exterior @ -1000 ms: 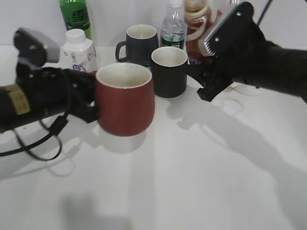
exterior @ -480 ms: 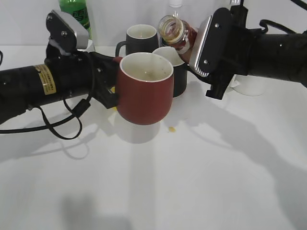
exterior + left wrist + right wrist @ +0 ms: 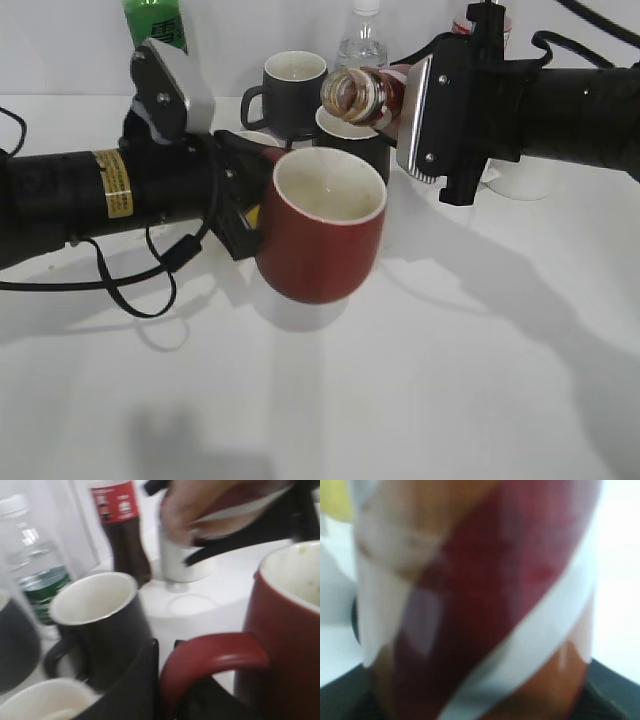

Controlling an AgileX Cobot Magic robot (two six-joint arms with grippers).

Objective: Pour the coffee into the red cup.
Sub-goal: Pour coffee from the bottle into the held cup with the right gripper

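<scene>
Coffee bottle [image 3: 368,93] sits near the top centre of the exterior frame, tipped almost onto its side with its open mouth facing left, above and just behind the rim of the red cup [image 3: 324,237]. The right gripper [image 3: 405,100] is clamped on the bottle's body; its wrist view shows only the brown-and-white swirl up close. The left gripper [image 3: 238,205] grips the cup by its handle [image 3: 212,655], holding it off the table and leaning toward the camera.

To pour well, I judge the mouth should come squarely over the cup's opening before any more tilt, and the cup be levelled so nothing runs over its low front lip.

Inside, the cup shows off-white walls with a few pale specks near the rim in the left wrist view; no pooled liquid is visible. Whether liquid remains in the bottle cannot be told. Behind stand two black mugs [image 3: 98,615], apparently empty, a cola bottle [image 3: 121,530] with dark drink and a water bottle [image 3: 31,560].
</scene>
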